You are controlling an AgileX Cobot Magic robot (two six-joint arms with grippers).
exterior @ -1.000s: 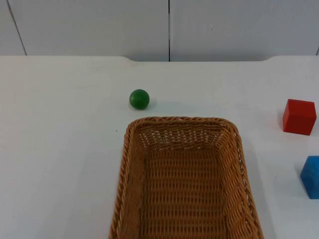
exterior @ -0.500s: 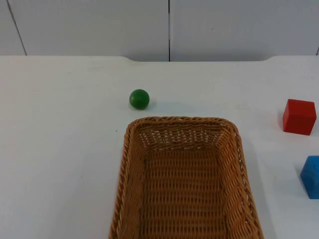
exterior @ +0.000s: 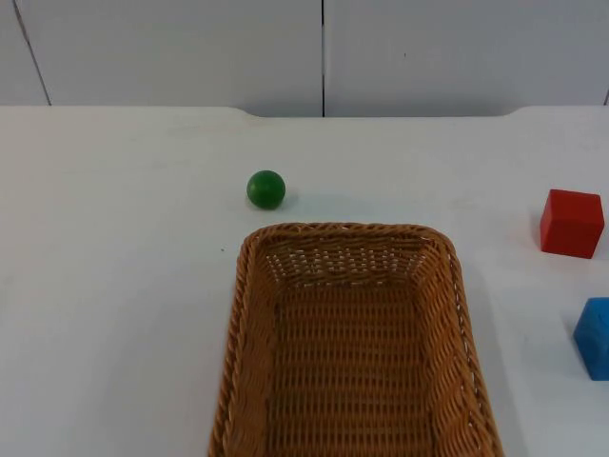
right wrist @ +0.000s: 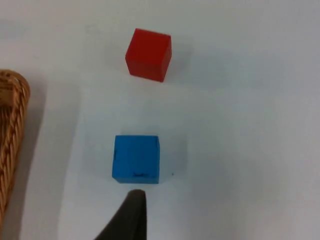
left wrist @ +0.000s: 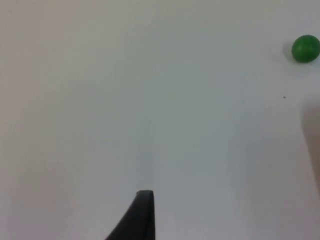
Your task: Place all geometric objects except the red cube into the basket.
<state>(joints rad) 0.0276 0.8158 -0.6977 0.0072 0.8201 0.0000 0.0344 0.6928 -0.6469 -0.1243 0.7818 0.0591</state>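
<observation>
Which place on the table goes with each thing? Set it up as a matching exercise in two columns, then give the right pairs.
Things
1. green ball
2. red cube
3. blue cube
4. wicker basket

Places
A. at the table's right edge, nearer the camera than the other cube
B. middle of the table, nothing in it
C. just beyond the basket's far left corner
D. at the right, farther from the camera than the other cube

Pairs: 1-C, 2-D, 3-A, 4-B

no readable text, labels, brands or numbers on anything
</observation>
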